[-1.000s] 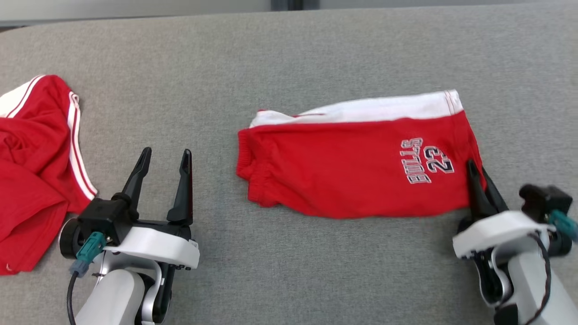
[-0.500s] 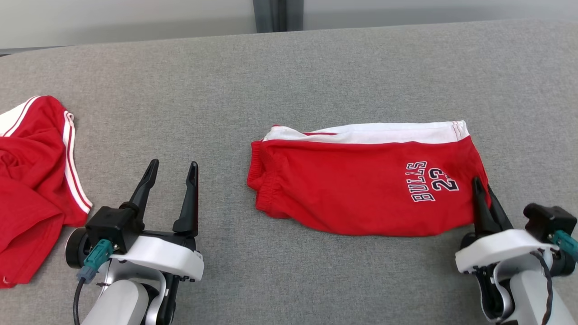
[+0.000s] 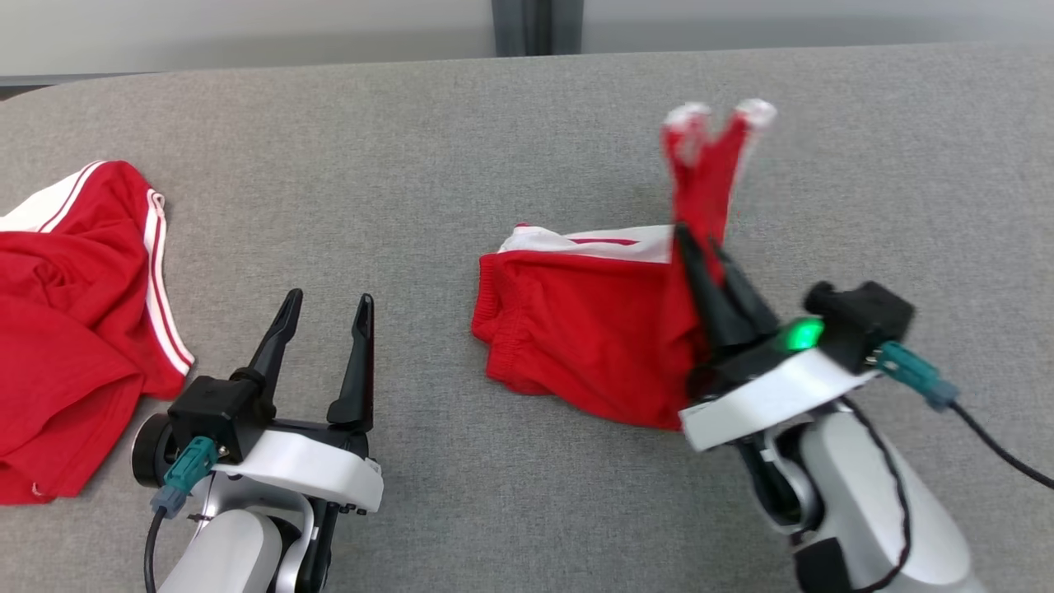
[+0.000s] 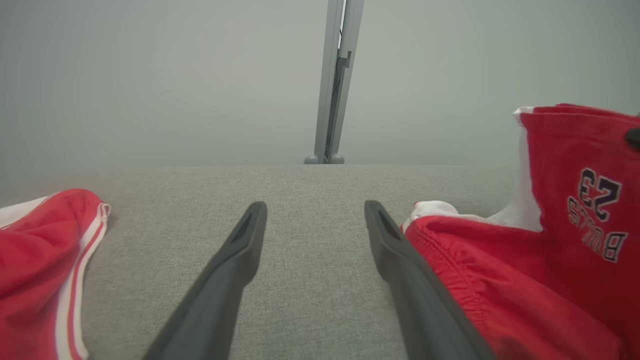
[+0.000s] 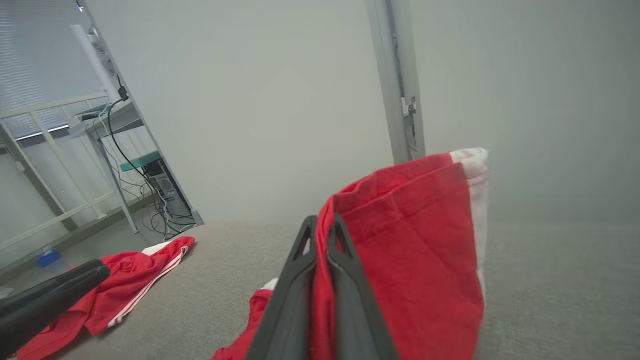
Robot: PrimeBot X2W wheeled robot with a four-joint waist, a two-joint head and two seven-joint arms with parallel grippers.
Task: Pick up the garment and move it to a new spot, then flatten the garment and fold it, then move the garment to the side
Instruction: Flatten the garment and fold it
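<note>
Since one second ago: right pincer (image 3: pixel 696 239) has risen and swung left, taking the right end of the shorts (image 3: pixel 585 329) up off the desk (image 3: pixel 494 148).

Right pincer: fingers pressed together on red cloth. In the right wrist view (image 5: pixel 325 222) the fabric (image 5: pixel 415 260) is pinched between them and hangs to the right, with a white band down its outer edge. In the head view the lifted end is blurred, with white tips uppermost. A green light (image 3: pixel 803 333) glows on the wrist.

Shorts: the left half, the elastic waist end, lies on the desk right of centre, with a white strip along its far edge. In the left wrist view the raised part (image 4: pixel 500 270) carries the "23" print.

Left pincer (image 3: pixel 329 301): near left, fingers spread wide, nothing between them (image 4: pixel 315 207); the shorts lie near its right finger.

Second garment (image 3: pixel 66 313): red with white stripes, crumpled at the desk's left edge, apart from the left pincer.
</note>
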